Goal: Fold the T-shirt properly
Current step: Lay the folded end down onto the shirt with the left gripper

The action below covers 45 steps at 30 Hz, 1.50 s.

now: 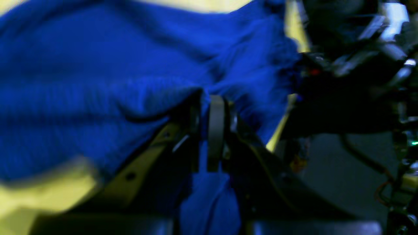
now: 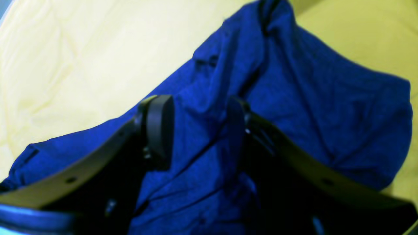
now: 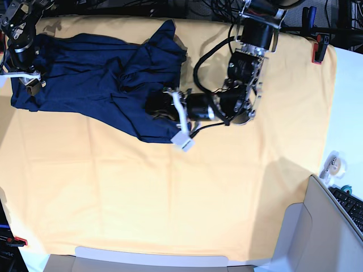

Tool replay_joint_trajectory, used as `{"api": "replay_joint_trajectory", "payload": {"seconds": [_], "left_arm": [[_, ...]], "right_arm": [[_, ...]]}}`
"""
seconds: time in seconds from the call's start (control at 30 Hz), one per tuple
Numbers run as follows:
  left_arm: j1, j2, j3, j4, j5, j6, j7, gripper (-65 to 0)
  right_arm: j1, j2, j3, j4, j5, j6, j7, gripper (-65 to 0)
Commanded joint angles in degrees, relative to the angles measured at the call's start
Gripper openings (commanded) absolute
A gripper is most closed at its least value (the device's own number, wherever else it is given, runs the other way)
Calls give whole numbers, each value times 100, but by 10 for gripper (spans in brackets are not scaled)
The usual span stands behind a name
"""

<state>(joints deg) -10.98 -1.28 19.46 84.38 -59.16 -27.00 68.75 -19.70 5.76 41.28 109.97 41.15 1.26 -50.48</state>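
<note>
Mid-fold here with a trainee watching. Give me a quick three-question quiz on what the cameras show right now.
1. True or false: the left gripper is shut on the T-shirt.
2. How do the right gripper's jaws stand? A) pressed together B) apart, with shirt fabric between them C) out of view
3. What colour is the cloth under the shirt?

Key: 1 true; 2 B; 3 yellow-orange.

The dark navy T-shirt lies crumpled and spread across the cloth's far left part.
</note>
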Motion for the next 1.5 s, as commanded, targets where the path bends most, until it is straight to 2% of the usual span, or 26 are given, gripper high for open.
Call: {"api": "replay_joint_trajectory", "payload": {"seconds": [0.0, 0.17, 0.43, 0.73, 1.03, 1.23, 1.3, 1.47], "left_arm": [[-137, 115, 133, 76, -111, -38, -66, -650], [-383, 440, 555, -55, -84, -38, -101, -650], [-858, 1011, 722, -935, -84, -38, -286, -650], [-1464, 1028, 1399, -1761, -111, -38, -1359, -649], [-1754, 1028, 1390, -2368, -111, -38, -1948, -649], [-1834, 1028, 1390, -2385, -120, -38, -2000, -646], [-1807, 1028, 1390, -2385, -120, -38, -1983, -610], [-1579, 1028, 1399, -2350, -128, -38, -1939, -410]], "right_arm": [[6, 88, 35, 84, 57, 37, 129, -389], [-38, 88, 35, 84, 57, 37, 129, -389], [-74, 9, 35, 84, 57, 37, 129, -389], [-74, -53, 35, 84, 66, 37, 120, -389], [-74, -194, 35, 84, 48, 37, 120, -389], [-74, -194, 35, 84, 48, 37, 120, -389], [-74, -194, 35, 84, 48, 37, 120, -389], [-56, -194, 35, 84, 30, 37, 120, -389]]}}
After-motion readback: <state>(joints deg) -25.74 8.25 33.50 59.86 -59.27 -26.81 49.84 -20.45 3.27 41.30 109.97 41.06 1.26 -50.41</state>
